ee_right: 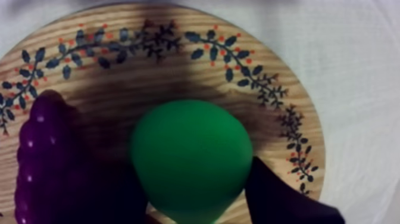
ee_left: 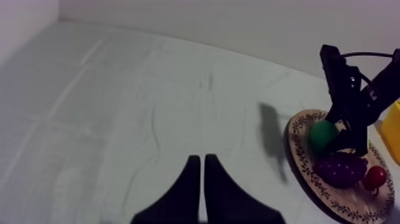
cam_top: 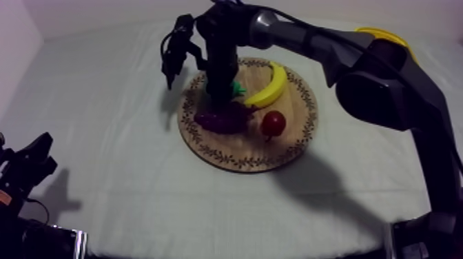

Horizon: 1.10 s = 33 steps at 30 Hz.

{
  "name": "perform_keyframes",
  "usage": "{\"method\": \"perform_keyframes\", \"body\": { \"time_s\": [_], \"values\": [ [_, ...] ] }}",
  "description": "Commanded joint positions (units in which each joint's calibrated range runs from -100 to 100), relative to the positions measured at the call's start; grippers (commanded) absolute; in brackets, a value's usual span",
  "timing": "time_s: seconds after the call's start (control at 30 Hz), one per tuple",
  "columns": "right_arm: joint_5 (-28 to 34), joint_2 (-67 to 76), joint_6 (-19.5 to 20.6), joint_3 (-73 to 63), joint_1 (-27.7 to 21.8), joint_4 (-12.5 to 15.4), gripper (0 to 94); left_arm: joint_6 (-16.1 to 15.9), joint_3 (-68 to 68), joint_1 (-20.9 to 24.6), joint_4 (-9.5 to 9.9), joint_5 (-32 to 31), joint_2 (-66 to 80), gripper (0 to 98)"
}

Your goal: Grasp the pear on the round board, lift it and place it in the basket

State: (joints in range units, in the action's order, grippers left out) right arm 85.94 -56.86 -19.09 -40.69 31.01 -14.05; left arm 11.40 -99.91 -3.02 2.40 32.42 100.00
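Presently my right end effector (cam_top: 222, 95) has its fingers pinching the pear (ee_right: 189, 158), which sits low at the wooden board (ee_right: 178, 65) beside the grapes (ee_right: 41, 155); I judge the grasp made, with the lift, carry and release into the yellow basket (cam_top: 386, 33) at the far right all outstanding. My left end effector (ee_left: 199, 159) rests well apart, fingers pressed together, over the desk (cam_top: 103, 138), whose grey-white cloth is creased and runs back to a pale wall (ee_left: 238, 24).

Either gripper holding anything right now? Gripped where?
Right gripper is shut on the green toy pear, fingers on opposite sides of its wide body, over the round wooden board. Left gripper is shut on nothing.
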Motion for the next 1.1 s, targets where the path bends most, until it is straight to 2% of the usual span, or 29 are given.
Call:
{"method": "perform_keyframes", "body": {
  "time_s": [0.0,0.6,1.07],
  "values": [
    [0.37,1.62,0.01,0.92,-0.05,-0.29,39.2,0.0,0.02,0.01,0.02,0.0,0.0,0.1],
    [5.66,28.75,-0.43,13.26,-0.17,-0.88,39.7,0.05,0.02,0.01,0.02,0.0,0.0,0.1],
    [10.58,44.01,10.51,25.01,-2.42,-1.37,40.4,0.05,0.02,0.01,0.02,0.0,0.0,0.1]
  ]
}}
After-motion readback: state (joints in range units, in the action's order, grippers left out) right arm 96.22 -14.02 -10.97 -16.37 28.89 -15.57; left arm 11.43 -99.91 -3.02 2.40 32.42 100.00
